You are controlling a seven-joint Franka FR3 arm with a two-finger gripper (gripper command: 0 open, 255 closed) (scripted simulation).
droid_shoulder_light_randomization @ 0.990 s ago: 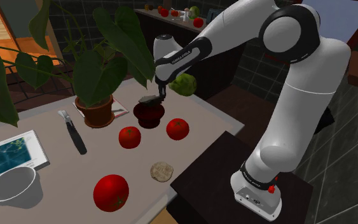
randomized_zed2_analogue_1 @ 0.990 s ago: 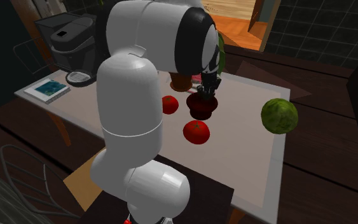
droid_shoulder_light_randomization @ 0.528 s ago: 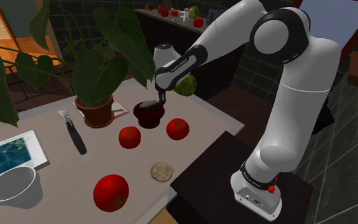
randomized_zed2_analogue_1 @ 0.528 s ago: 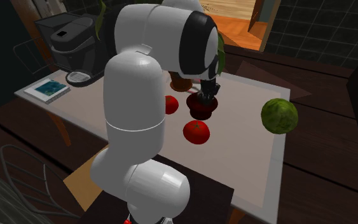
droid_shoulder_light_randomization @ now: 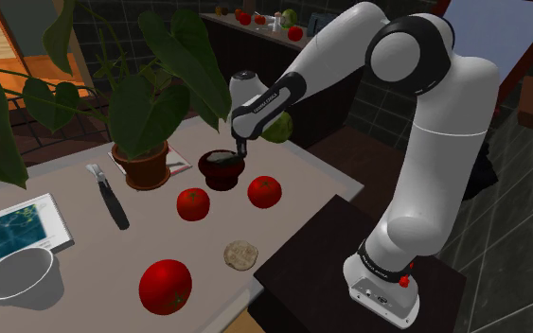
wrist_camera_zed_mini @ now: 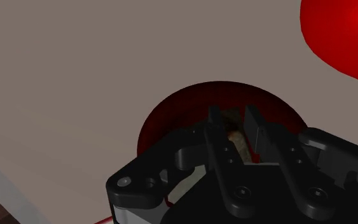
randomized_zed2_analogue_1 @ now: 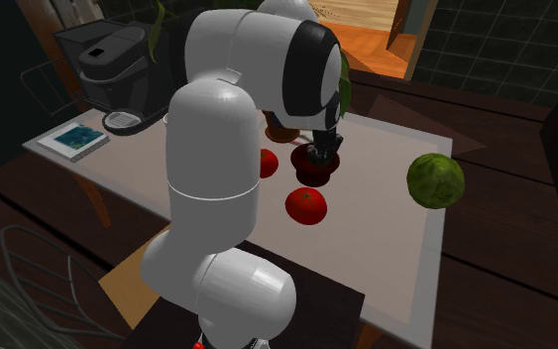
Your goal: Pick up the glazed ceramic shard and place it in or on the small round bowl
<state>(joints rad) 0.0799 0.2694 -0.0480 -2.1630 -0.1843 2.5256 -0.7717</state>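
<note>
One shard (wrist_camera_zed_mini: 236,135), clenched in the jaws, sits in one bowl (wrist_camera_zed_mini: 171,121) near three tomatoes (droid_shoulder_light_randomization: 194,203).

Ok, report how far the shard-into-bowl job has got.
Done: the shard is picked up, clasped in the tool, and brought to the dark red bowl. In hand: the tool hangs low over the bowl's mouth, with the shard at about rim level inside it. Left: open the tool so the shard rests in the bowl, then lift clear.

Soft even light on the table (droid_shoulder_light_randomization: 151,241), dim room around, the bowl (wrist_camera_zed_mini: 171,114) shadowed inside.
</note>
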